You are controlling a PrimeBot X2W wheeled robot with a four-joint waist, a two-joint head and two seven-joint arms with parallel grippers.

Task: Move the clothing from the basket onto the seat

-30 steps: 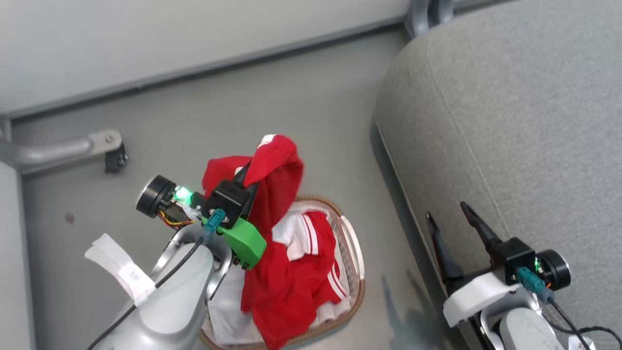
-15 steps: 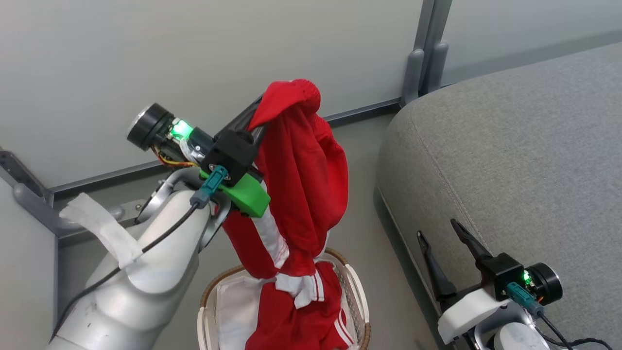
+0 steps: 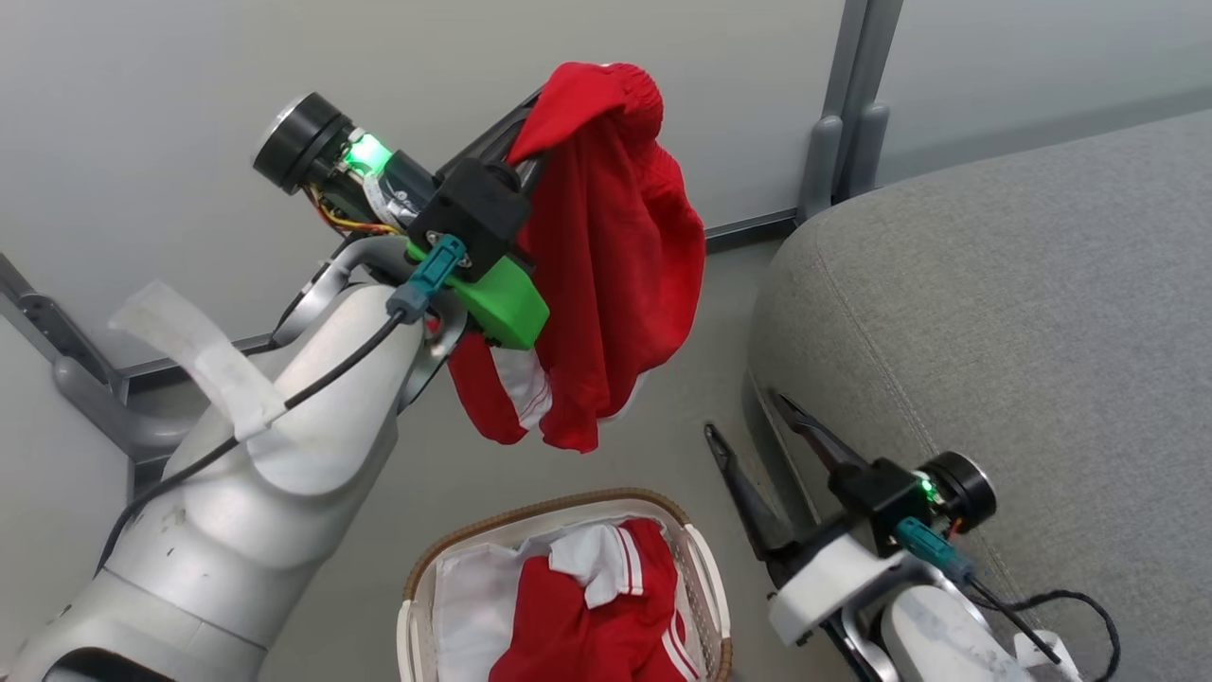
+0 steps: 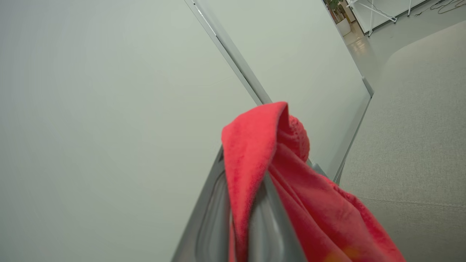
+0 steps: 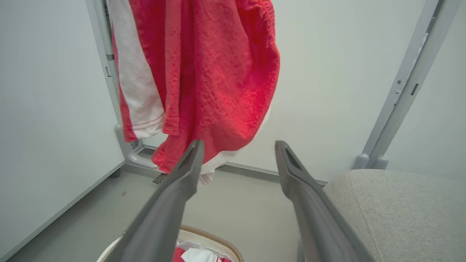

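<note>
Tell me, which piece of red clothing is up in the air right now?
The red garment pinched in the left hand, dangling free; the other red pieces lie in the basket.

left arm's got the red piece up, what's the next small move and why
Probably raise the right gripper to the hanging cloth, to take hold of it. The left gripper is shut on the red garment, whose hem hangs free of the basket, and the open right gripper is between the cloth and the seat's padded edge.

Bright even light, soft shadows, sharp
</note>
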